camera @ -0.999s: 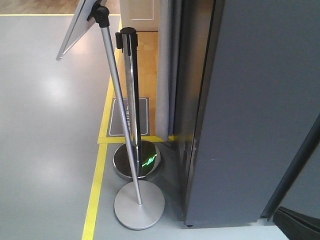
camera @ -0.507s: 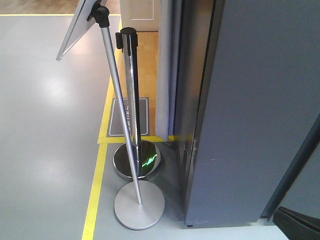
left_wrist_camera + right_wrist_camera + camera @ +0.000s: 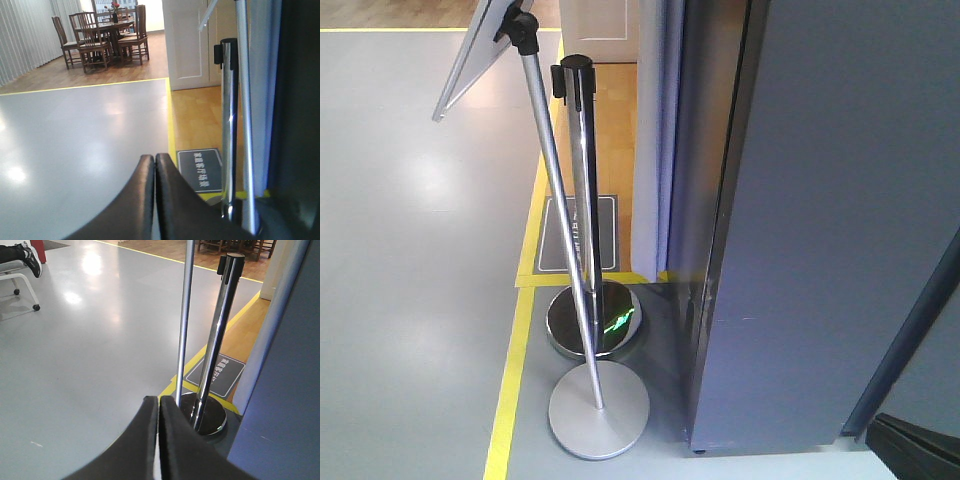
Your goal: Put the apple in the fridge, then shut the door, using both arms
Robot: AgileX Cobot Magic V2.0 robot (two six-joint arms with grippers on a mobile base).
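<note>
- Two flat, matte dark grey panels with a dark gap between them fill the right of the front view, top to floor; the fridge interior and the apple appear in no view.
- Grey glossy floor [image 3: 410, 260] with yellow tape lines [image 3: 508, 390]; beyond it, orange wood flooring.
- A slanted sign board [image 3: 470, 55] on a thin, leaning brushed-metal pole with a flat matte disc base [image 3: 598, 408].
- A polished chrome stanchion [image 3: 585, 190], black-capped, on a domed mirror base, just behind that pole.
- A dark floor mat [image 3: 578, 233] with white lettering, legible only in the wrist views.
- Left gripper [image 3: 154, 165]: smooth black curved fingers pressed together, clenched on nothing.
- Right gripper [image 3: 158, 407]: likewise closed and empty.
- Only the left wrist view shows whole wooden dining chairs [image 3: 95, 37]; only the right shows an office chair's castor [image 3: 35, 306].
</note>
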